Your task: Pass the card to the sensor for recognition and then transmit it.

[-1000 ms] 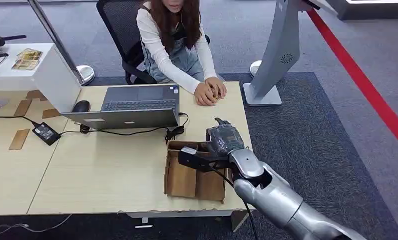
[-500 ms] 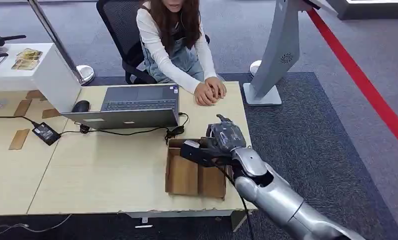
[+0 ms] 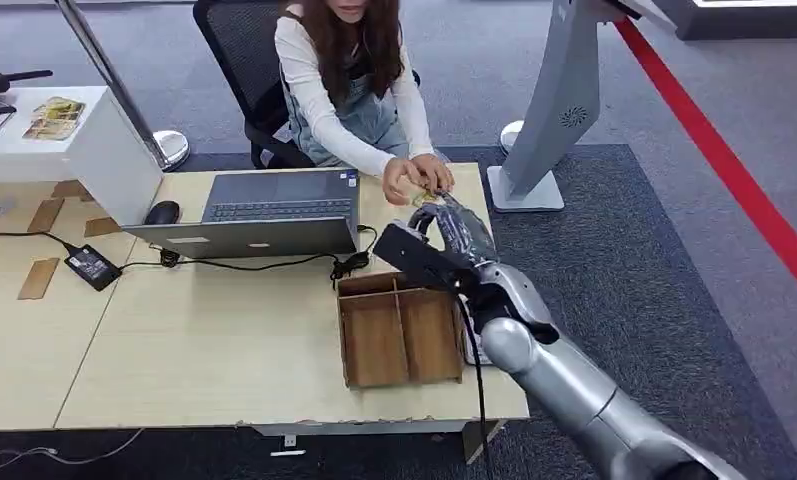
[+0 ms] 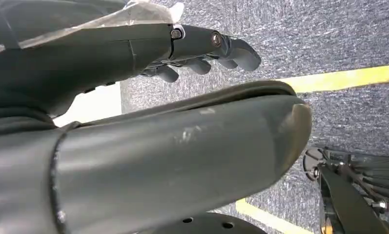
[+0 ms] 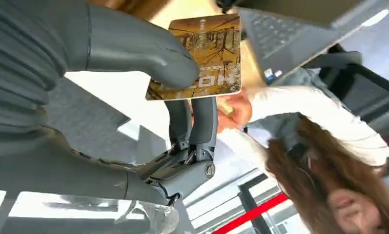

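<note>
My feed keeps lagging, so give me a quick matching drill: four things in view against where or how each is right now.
Things:
1. card
2. wooden tray
3. laptop
4. computer mouse

States:
A. on the table to the left of the laptop
B. open, in front of the seated person
C. pinched in the right hand, printed face showing
D. two compartments, nothing inside, near the table's front right corner

Pairs: 1-C, 2-D, 3-B, 4-A
</note>
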Motion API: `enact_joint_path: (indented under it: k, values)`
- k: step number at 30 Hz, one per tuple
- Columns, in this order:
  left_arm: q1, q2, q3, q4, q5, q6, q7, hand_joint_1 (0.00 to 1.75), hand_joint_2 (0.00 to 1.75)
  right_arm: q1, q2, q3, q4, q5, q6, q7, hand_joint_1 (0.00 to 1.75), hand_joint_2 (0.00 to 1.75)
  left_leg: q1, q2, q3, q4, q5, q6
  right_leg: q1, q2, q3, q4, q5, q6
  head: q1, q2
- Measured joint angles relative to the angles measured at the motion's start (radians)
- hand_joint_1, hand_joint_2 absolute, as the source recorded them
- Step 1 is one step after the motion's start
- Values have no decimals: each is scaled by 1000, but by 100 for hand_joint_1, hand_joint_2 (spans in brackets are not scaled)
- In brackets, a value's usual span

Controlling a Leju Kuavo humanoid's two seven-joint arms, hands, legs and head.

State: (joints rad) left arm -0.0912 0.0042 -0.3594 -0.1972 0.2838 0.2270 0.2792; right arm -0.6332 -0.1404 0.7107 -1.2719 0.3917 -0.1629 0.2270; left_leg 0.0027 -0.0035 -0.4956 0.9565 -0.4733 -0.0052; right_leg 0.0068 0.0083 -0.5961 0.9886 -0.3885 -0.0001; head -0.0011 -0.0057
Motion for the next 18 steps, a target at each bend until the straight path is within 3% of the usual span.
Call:
enact_joint_path:
  k: [5,11,18]
  values:
    - [0,0,0,0,-5,-5,-10,0,0,-44,9,-24,-16,-36,-41,-22,138,175,0,0,0,0,0,0,0,0,0,0,0,0,0,0]
    - [0,-1,-1,0,-20,-14,-27,0,0,-150,34,-40,-5,-32,-124,-40,154,175,0,0,-1,0,0,0,0,0,0,0,0,0,0,0]
    - [-1,-1,-7,0,-40,-21,-52,0,0,-337,101,-48,187,-42,-207,-99,161,175,0,0,-1,0,0,0,0,0,-1,0,0,0,0,0]
